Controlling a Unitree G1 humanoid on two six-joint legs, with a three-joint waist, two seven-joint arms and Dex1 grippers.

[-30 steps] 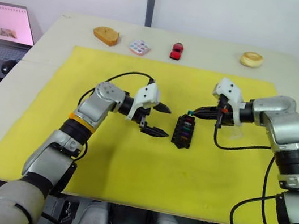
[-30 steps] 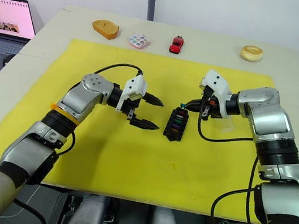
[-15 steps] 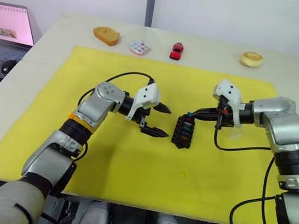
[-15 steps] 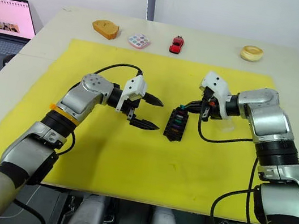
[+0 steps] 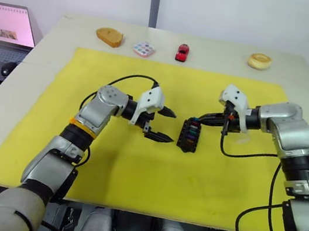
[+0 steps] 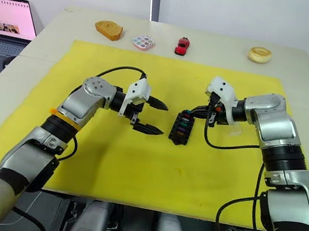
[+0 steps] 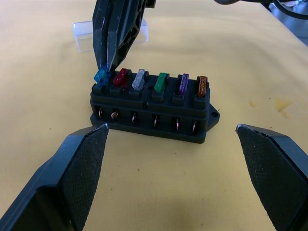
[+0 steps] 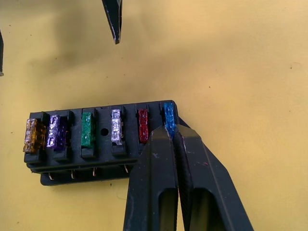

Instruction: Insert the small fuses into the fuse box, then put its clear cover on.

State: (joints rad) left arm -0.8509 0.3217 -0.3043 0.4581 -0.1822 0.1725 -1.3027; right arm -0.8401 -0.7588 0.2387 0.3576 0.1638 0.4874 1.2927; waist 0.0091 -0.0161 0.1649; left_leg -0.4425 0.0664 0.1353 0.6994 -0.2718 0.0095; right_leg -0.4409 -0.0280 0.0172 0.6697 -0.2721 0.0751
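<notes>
- Fuse box (image 7: pixel 153 111): small black block, lying on the yellow mat (image 5: pixel 134 165) in the middle of the worktop (image 5: pixel 303 75), between the two arms.
- Six small fuses stand in one row of slots on its top. In the left wrist view the order runs teal fuse (image 7: pixel 101 76), red fuse (image 7: pixel 120 77), grey fuse (image 7: pixel 138 79), green fuse (image 7: pixel 161 82), purple fuse (image 7: pixel 183 83), amber fuse (image 7: pixel 202 85).
- The teal one sits at the end of the row nearest the right arm and leans a little; the others look seated upright.
- Clear cover (image 7: pixel 111 34): faint transparent rectangle, flat on the mat, well apart from the box on its right side, beyond the right tool.
- Right tool (image 8: pixel 171 131): fingers pressed narrow together, tips pinching the top of the teal fuse, at the far end of the box.
- Left tool (image 5: pixel 163 124): spread wide, holding nothing, touching nothing. It hangs just left of the box, its two fingers pointing toward it.
- Far edge of the worktop, off the mat: red toy car (image 5: pixel 182 52), a small paint palette (image 5: pixel 144 49), a toy slice of bread, a round toy bun (image 5: pixel 259 61).
- Laptop (image 5: pixel 2 31) to the left of the worktop.
</notes>
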